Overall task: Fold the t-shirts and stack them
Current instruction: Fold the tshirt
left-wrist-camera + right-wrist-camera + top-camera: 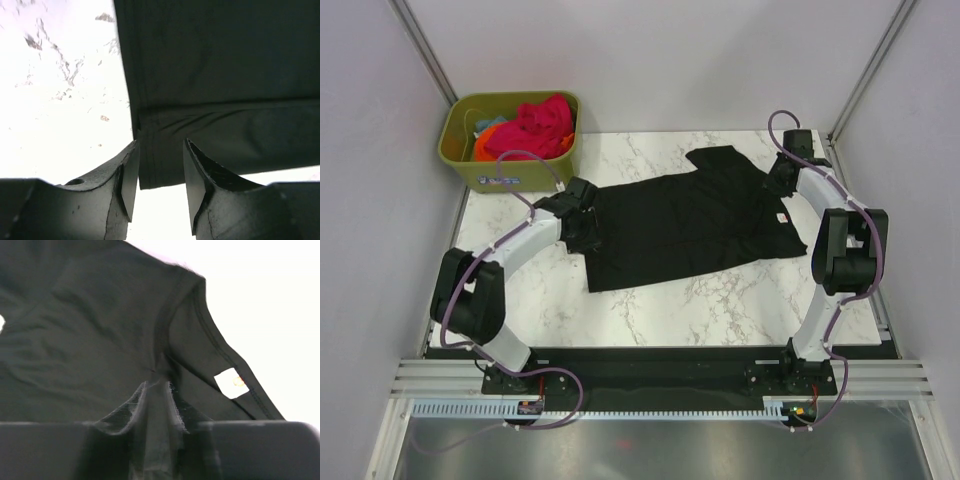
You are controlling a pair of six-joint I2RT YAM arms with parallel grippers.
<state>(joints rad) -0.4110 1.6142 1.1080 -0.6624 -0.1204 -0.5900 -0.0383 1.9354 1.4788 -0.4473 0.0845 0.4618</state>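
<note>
Broadly, we see a white marble worktop (pixel 720 300) filling the middle of the scene. A plain black cloth t-shirt (pixel 685 225) lies spread flat across the worktop, its hem toward the left arm and its neck toward the right arm.

At the far left corner stands an olive-green plastic bin (pixel 520 172). A crumpled bright pink-red cloth t-shirt (pixel 542 122) is heaped in the bin. An orange cloth t-shirt (pixel 486 145) shows beside it against the bin's left wall.

We find the left hand (pixel 160 145) low over the shirt's hem corner on the left side. Its fingers stand apart, released. The hem lies flat between them, with bare worktop just beside.

The right hand (pixel 159 385) sits at the collar end on the right. Its fingers are close together, empty above a puckered fold of the black t-shirt near the neckline seam.

A small white neck label (pixel 231 382) sits inside the collar, just right of that fold.
</note>
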